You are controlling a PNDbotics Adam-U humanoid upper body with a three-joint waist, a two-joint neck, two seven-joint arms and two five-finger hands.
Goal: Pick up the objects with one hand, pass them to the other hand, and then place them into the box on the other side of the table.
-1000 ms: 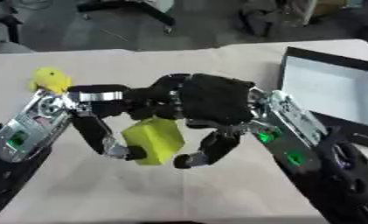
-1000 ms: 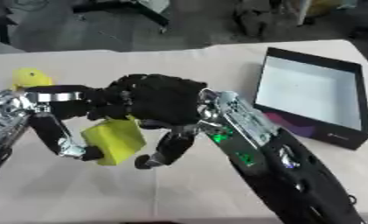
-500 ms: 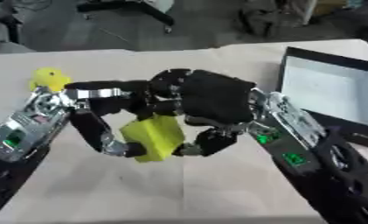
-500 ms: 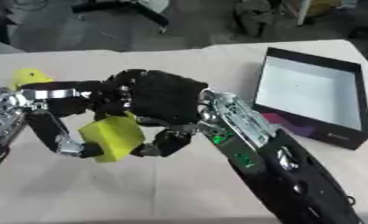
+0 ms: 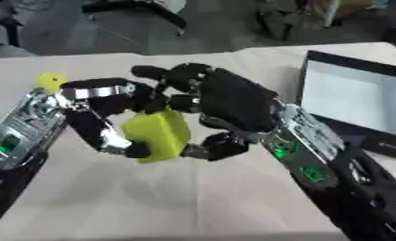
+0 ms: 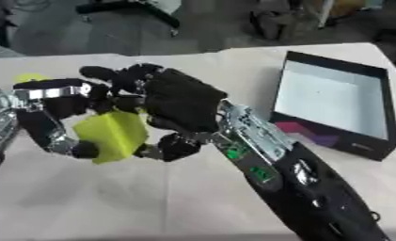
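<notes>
A yellow-green block [image 5: 157, 134] hangs above the middle of the table, held between both hands. My left hand [image 5: 98, 94] comes in from the left, its fingers curled round the block's left and lower side. From the right, my right hand [image 5: 233, 101] covers the block's top and right side, fingers bent over it and thumb tucked against its lower right corner. The black box [image 6: 336, 136] with a pale floor lies open at the right of the table. A small yellow object [image 5: 49, 81] sits on the table at the far left, behind my left wrist.
The table is covered with a beige cloth [image 5: 193, 197]. Beyond its far edge, a chair base [image 5: 139, 9] and other dark items stand on the grey floor.
My right hand's thumb has curled up from hanging below to press against the block. Its fingers have closed further over the block's top. The left hand keeps its hold.
</notes>
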